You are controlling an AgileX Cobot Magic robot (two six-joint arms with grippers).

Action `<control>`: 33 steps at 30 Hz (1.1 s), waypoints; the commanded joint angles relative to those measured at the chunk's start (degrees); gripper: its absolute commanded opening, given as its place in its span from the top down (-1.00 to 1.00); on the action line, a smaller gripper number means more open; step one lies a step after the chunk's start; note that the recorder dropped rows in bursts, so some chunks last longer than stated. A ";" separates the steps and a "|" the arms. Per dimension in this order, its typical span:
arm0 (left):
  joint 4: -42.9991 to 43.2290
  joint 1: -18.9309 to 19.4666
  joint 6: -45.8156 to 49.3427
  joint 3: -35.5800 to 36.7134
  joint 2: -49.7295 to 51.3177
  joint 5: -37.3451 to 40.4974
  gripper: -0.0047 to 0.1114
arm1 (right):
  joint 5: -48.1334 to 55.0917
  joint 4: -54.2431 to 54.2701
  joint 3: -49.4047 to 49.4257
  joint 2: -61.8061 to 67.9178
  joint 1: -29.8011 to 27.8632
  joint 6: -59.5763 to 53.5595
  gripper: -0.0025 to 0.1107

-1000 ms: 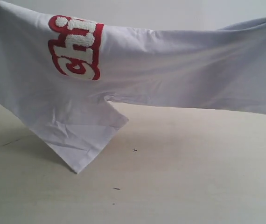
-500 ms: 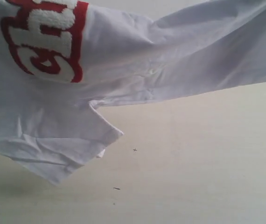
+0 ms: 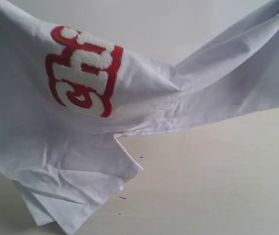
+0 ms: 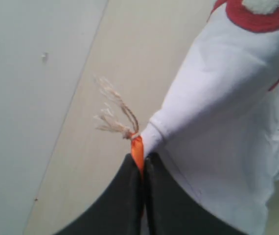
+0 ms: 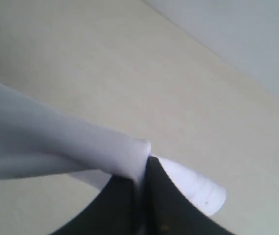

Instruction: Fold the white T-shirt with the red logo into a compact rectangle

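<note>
- Since half a second ago, the logo [image 3: 83, 73] has dropped lower and shifted right, and its top edge is back in view. The right span of the shirt [image 3: 203, 93] now climbs more steeply.
- Shirt: held in the air above the counter [image 3: 218, 186], stretched between both claws and sagging at mid-span.
- Sleeve [image 3: 71, 196]: crumpled, the lowest part, toward the counter's left edge. Contact with the counter cannot be confirmed.
- Left claw [image 4: 142, 164]: clenched on the shirt's edge together with the orange tag [image 4: 137, 152]. A frayed string [image 4: 112, 110] sticks out from the tag.
- Right claw [image 5: 140, 174]: clenched on a bunched fold of the shirt.
</note>
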 commanded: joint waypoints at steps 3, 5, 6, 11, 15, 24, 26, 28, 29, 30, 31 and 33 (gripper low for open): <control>0.20 0.66 -0.71 0.24 11.34 -5.11 0.92 | -0.61 2.33 0.07 13.48 -0.45 -3.43 0.96; -0.36 1.67 -0.71 0.24 15.62 -7.34 0.92 | -0.61 2.22 0.07 17.52 -0.45 -3.25 0.96; -0.96 2.50 -0.59 0.24 17.80 -7.89 0.92 | -0.61 2.10 0.07 19.02 -0.45 -3.28 0.96; -5.23 7.37 -0.35 0.24 26.17 -11.55 0.92 | -0.61 2.58 0.07 26.38 -0.45 -3.28 0.96; -6.90 10.31 -0.37 0.24 27.45 -10.66 0.92 | -0.61 2.14 0.07 27.10 -0.45 -3.72 0.96; -8.02 12.67 -1.16 -0.47 13.18 -0.63 0.92 | -0.61 2.68 -1.37 16.57 -0.67 -1.57 0.96; -9.52 12.67 -4.82 -1.69 9.98 -0.63 0.92 | -0.61 2.68 -1.37 13.20 -0.67 1.55 0.96; -9.93 12.67 -9.41 -1.81 6.76 -0.63 0.92 | -0.61 2.68 -1.37 10.07 -0.67 4.17 0.96; -9.93 12.67 -10.26 -1.81 5.18 -0.63 0.92 | -0.61 2.58 -1.22 8.25 -0.67 4.73 0.96; -10.05 12.67 -10.38 -1.81 3.68 -0.63 0.92 | -0.61 2.58 -1.22 6.47 -0.67 4.92 0.96; -10.25 12.67 -10.68 -1.81 2.50 -0.63 0.92 | -0.61 2.58 -1.22 5.03 -0.53 4.97 0.96; -12.38 12.67 -13.46 -0.65 0.24 -0.63 0.92 | -0.61 2.79 -1.22 1.87 -0.53 5.78 0.96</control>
